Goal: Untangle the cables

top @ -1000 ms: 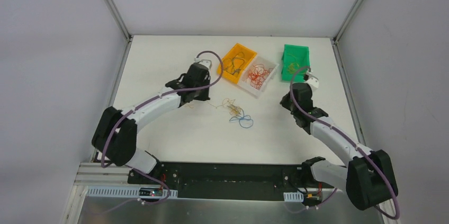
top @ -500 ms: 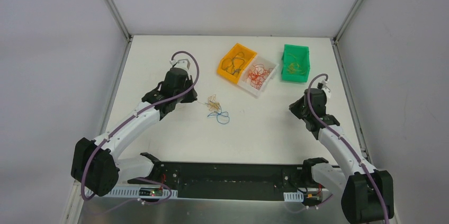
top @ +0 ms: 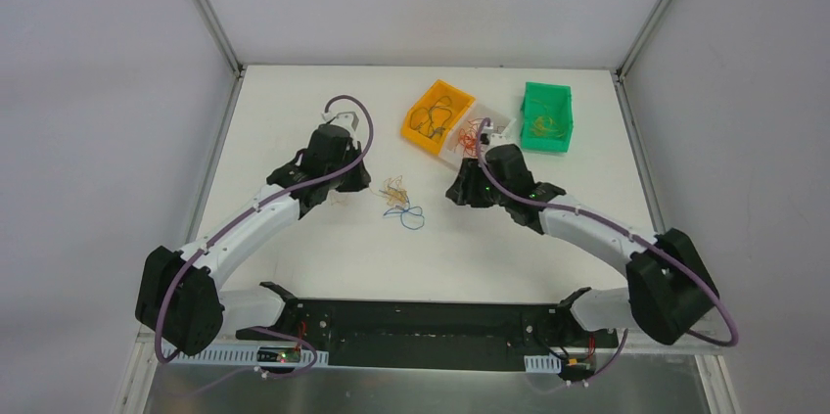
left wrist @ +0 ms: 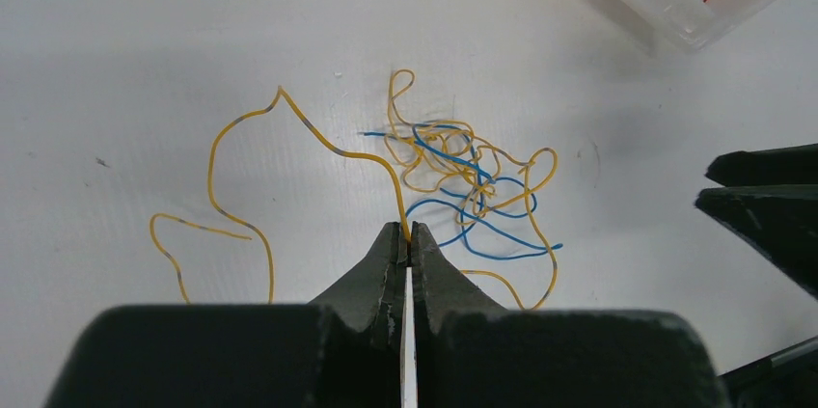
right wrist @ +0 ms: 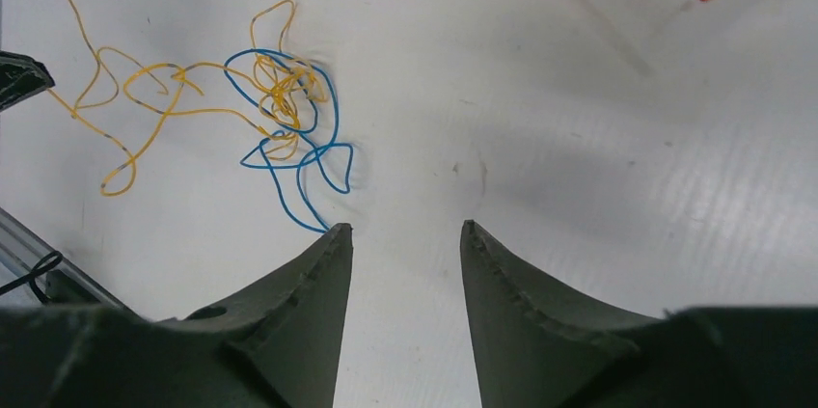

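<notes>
The cables [top: 401, 204] lie as a small clump of yellow and blue wires mid-table. In the left wrist view the tangle [left wrist: 463, 181] sits just ahead of my left gripper [left wrist: 407, 231], which is shut on a yellow cable [left wrist: 318, 143]. That strand loops off to the left. My right gripper [right wrist: 405, 227] is open and empty, low over the table. Its left fingertip [right wrist: 338, 234] is beside the end of a blue cable [right wrist: 289, 162] wound through the yellow ones [right wrist: 145, 99]. In the top view the right gripper [top: 458, 194] is right of the clump.
Three bins stand at the back. An orange bin [top: 421, 143] holds dark and yellow wires, a clear bin [top: 501, 126] holds red wires, and a green bin [top: 546, 89] holds yellowish wires. The right arm reaches across in front of the clear bin.
The right arm swung left from the green bin's side to beside the clump and its jaws opened. The left arm first drew back left, dragging the clump, then held still.
</notes>
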Controlling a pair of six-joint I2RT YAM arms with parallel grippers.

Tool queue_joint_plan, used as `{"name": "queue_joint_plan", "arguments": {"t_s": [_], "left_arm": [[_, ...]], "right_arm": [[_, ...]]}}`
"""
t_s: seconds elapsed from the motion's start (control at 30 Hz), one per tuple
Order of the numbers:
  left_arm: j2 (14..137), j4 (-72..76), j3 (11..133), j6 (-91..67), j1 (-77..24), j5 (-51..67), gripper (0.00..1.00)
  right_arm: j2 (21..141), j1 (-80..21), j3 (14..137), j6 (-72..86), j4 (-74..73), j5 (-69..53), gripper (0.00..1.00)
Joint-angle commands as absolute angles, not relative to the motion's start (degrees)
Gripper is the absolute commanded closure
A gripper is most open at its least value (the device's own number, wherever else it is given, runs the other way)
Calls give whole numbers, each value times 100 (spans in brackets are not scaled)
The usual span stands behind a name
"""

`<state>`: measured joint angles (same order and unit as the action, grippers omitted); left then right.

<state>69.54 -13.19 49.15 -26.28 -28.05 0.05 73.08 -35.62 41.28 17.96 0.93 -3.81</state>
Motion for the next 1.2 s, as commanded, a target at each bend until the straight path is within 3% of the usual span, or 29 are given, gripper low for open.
{"name": "queue_joint_plan", "arguments": {"t_s": [0.0,0.1,0.47,0.57,0.6,0.63,0.67,0.83,1.0,1.17], "left_arm": [[6918,-1266,5157,-2545,-2795,103,100],[6885,-1266,5158,-2515,-2795,86,100],[6882,-1266,5217,-2435,-2795,73,100],[6885,-1266,5241,-2418,-2794,62,100],[6882,-1263,5249,-2405,-2795,48,100],[6876,-1265,5246,-2388,-2795,37,100],[6869,-1272,5243,-2371,-2795,31,100],[6717,-1508,5189,-2521,-2787,-904,100],[6402,-1539,4958,-2821,-2748,-1746,100],[6124,-1749,4867,-3489,-2716,-2977,100]], "right_arm": [[8091,-3929,4629,1482,626,-609,48],[8550,-4228,4833,1273,657,-585,43],[9680,-5097,5399,488,714,-209,44],[9865,-5133,5569,539,606,-46,55],[9857,-5132,5570,564,600,-38,64],[9812,-5126,5528,668,597,238,88],[9715,-5115,5482,801,598,496,98],[8599,-4458,4543,1921,541,1648,100],[7193,-3081,3528,2668,341,1379,100],[6516,-2593,3201,2728,-53,1467,100]]}}
